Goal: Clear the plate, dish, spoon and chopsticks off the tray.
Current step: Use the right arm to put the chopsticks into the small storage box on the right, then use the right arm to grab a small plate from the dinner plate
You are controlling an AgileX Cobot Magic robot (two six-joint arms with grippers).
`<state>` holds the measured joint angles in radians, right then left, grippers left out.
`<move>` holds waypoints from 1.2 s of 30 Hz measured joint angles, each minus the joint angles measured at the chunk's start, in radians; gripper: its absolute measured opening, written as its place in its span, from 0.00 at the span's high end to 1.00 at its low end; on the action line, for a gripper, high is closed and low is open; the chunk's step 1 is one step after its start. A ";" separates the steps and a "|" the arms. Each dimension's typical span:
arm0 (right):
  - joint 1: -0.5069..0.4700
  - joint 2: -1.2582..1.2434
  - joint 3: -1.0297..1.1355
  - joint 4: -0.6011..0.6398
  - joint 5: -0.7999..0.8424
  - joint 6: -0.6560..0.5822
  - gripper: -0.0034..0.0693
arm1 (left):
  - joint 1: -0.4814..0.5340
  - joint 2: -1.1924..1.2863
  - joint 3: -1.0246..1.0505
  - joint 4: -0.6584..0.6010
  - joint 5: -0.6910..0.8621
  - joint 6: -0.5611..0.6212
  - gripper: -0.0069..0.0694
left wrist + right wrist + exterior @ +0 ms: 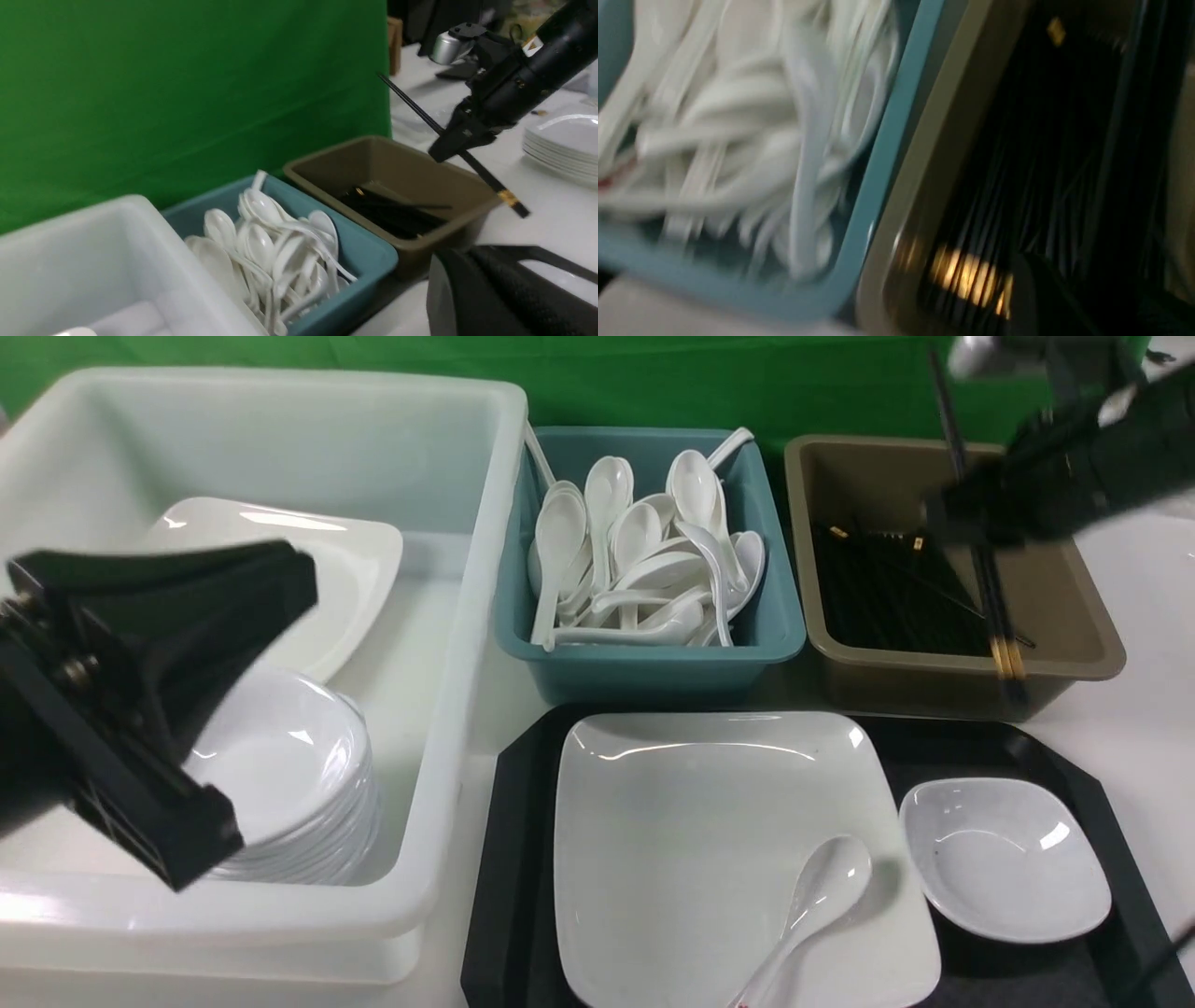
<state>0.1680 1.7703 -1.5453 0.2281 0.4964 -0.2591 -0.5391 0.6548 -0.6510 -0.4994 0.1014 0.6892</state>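
The black tray point(509, 859) holds the large white square plate point(691, 821), with the white spoon point(812, 905) lying on the plate's near right part. The small white dish point(1004, 859) sits on the tray to the plate's right. My right gripper point(952, 518) hangs above the brown tub, shut on the black chopsticks point(990, 588), which slant down with their gold-banded ends over the tub's near rim. The left wrist view shows the same right gripper point(444, 149) and chopsticks point(481, 172). My left gripper point(280, 579) is shut and empty above the white tub.
A big white tub point(467, 616) at the left holds square plates and a stack of round dishes. A teal tub point(653, 663) full of white spoons and a brown tub point(1064, 644) of black chopsticks stand behind the tray. A stack of white plates point(565, 144) lies at the far right.
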 joint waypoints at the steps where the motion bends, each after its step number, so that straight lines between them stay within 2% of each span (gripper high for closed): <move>1: -0.007 0.045 -0.056 0.000 -0.021 0.015 0.79 | 0.000 0.000 0.000 0.000 0.001 0.004 0.89; 5: -0.030 0.188 -0.220 0.001 -0.074 0.041 0.79 | 0.000 0.000 0.000 0.009 0.016 0.009 0.89; 7: -0.052 0.281 -0.312 0.001 -0.074 0.068 0.74 | 0.000 0.000 0.000 0.030 0.025 0.010 0.89; 8: -0.057 0.297 -0.327 0.001 -0.068 0.080 0.69 | 0.000 0.000 0.000 0.038 0.030 0.010 0.89; 9: -0.071 0.325 -0.349 0.001 -0.052 0.102 0.57 | 0.000 0.000 0.000 0.045 0.031 0.011 0.89; 10: -0.073 0.331 -0.350 0.001 -0.048 0.105 0.55 | 0.000 0.000 0.000 0.045 0.031 0.011 0.89; 11: -0.079 0.339 -0.354 0.001 -0.033 0.120 0.47 | 0.000 0.000 0.000 0.047 0.031 0.011 0.89; 12: -0.090 0.344 -0.356 0.000 -0.010 0.135 0.33 | 0.000 0.001 0.000 0.052 0.031 0.011 0.89; 13: -0.093 0.344 -0.356 0.000 -0.001 0.140 0.30 | 0.000 0.001 0.000 0.052 0.031 0.012 0.89; 14: -0.101 0.337 -0.357 -0.002 0.031 0.144 0.20 | 0.000 0.002 0.000 0.053 0.032 0.012 0.89; 15: -0.103 0.320 -0.358 -0.010 0.078 0.140 0.15 | 0.000 0.003 0.000 0.053 0.036 0.012 0.89; 18: -0.103 0.282 -0.358 -0.028 0.175 0.111 0.17 | 0.000 0.009 0.000 0.055 0.049 0.013 0.89; 20: -0.088 0.203 -0.346 -0.069 0.347 0.037 0.34 | 0.000 0.020 0.000 0.056 0.080 0.014 0.89; 21: -0.077 0.175 -0.329 -0.089 0.402 0.020 0.39 | 0.000 0.022 0.000 0.056 0.089 0.014 0.89; 23: -0.063 0.131 -0.302 -0.111 0.451 -0.005 0.44 | 0.000 0.023 0.000 0.056 0.098 0.014 0.89; 24: -0.040 0.080 -0.244 -0.140 0.509 -0.044 0.49 | 0.000 0.024 0.000 0.056 0.109 0.014 0.89; 26: 0.000 0.001 -0.113 -0.169 0.580 -0.136 0.52 | 0.000 0.024 0.000 0.056 0.114 0.014 0.89; 31: 0.081 -0.129 0.231 -0.176 0.541 -0.291 0.53 | 0.000 0.024 0.000 0.055 0.114 0.014 0.89; 33: 0.117 -0.171 0.418 -0.180 0.413 -0.346 0.53 | 0.000 0.024 0.000 0.052 0.115 0.014 0.89; 36: 0.132 -0.185 0.529 -0.183 0.303 -0.392 0.53 | 0.000 0.024 0.000 0.052 0.115 0.014 0.89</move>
<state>0.3003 1.5850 -1.0167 0.0452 0.7994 -0.6510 -0.5391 0.6792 -0.6510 -0.4473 0.2168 0.7031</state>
